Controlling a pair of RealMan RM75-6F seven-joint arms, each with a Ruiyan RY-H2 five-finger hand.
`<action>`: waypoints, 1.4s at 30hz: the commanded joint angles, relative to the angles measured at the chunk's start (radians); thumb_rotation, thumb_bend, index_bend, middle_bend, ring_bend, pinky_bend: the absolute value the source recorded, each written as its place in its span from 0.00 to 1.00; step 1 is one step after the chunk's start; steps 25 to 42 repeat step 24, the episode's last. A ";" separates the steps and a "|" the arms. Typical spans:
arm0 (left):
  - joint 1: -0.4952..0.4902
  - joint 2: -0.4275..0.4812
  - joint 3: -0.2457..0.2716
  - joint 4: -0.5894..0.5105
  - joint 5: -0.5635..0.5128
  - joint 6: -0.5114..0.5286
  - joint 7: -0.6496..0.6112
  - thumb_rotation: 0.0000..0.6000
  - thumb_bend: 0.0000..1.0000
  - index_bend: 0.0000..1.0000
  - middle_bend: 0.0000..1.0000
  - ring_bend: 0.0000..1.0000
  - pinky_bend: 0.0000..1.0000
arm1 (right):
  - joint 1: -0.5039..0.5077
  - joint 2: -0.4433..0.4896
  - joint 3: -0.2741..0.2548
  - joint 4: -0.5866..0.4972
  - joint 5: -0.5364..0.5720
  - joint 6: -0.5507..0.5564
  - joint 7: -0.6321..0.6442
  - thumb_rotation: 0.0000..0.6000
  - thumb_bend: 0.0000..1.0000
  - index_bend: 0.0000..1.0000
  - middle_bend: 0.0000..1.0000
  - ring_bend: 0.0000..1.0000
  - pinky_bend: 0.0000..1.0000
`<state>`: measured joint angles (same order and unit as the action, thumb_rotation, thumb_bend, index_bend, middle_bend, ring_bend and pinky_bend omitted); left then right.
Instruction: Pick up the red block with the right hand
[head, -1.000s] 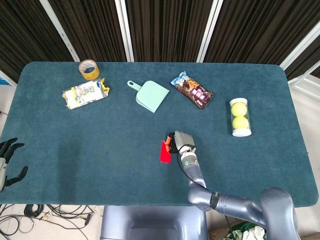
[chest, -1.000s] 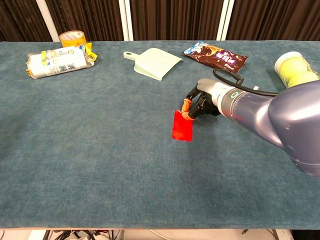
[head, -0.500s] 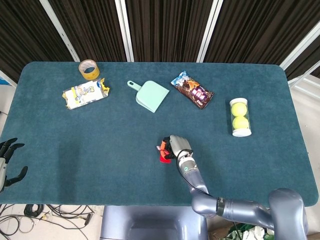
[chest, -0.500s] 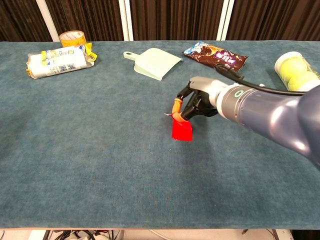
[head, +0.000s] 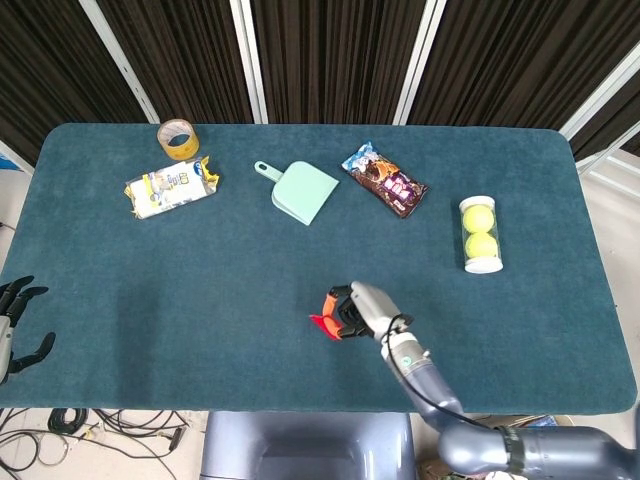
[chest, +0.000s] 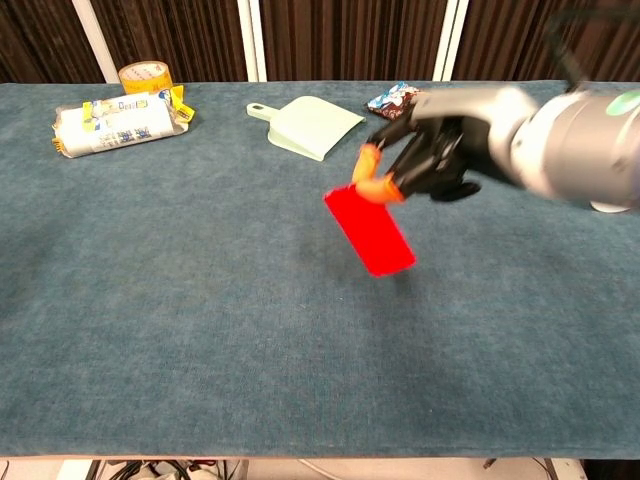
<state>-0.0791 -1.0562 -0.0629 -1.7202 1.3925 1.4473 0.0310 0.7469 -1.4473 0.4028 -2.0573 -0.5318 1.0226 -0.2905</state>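
Nearest the robot, off the table's front-left corner, left hand (head: 15, 325) is held above table height, fingers apart, holding nothing; head view only.

Front-centre: right hand (chest: 430, 155) pinches one red block (chest: 370, 230) by its upper edge between orange-tipped fingers (chest: 372, 186). Block is tilted and looks lifted clear of the teal table (head: 150, 290), hanging below and left of the hand in chest view. Head view shows only a sliver of the red block (head: 322, 323) at the fingertips of the right hand (head: 357, 310).

Mid table, right side: one clear tube (head: 480, 235) lying flat, two yellow-green tennis balls visible inside.

Further back, centre: one mint-green dustpan (head: 300, 191), handle pointing back-left. Just right of it, one dark snack packet (head: 385, 180); print too small to read.

Back left: one white-and-yellow wrapped packet (head: 170, 187), blue lettering, unreadable. Just behind it, near the far edge, one roll of tan tape (head: 179, 138) lying flat.

Count: 1 block, 1 tube with 2 balls, 1 dustpan, 2 packets, 1 tape roll. No legible brand or text anywhere.
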 joint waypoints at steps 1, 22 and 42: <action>0.001 0.000 0.000 0.000 0.000 0.001 -0.001 1.00 0.33 0.23 0.11 0.10 0.06 | -0.049 0.124 0.112 -0.066 0.007 -0.107 0.159 1.00 0.49 0.64 0.94 1.00 1.00; 0.000 -0.002 -0.005 0.002 -0.011 -0.002 0.001 1.00 0.33 0.23 0.11 0.10 0.06 | -0.189 0.300 0.540 0.094 -0.121 -0.768 0.796 1.00 0.46 0.64 0.94 1.00 1.00; -0.002 -0.001 -0.005 0.001 -0.013 -0.006 0.000 1.00 0.33 0.23 0.11 0.10 0.06 | -0.189 0.295 0.538 0.101 -0.139 -0.773 0.801 1.00 0.46 0.64 0.94 1.00 1.00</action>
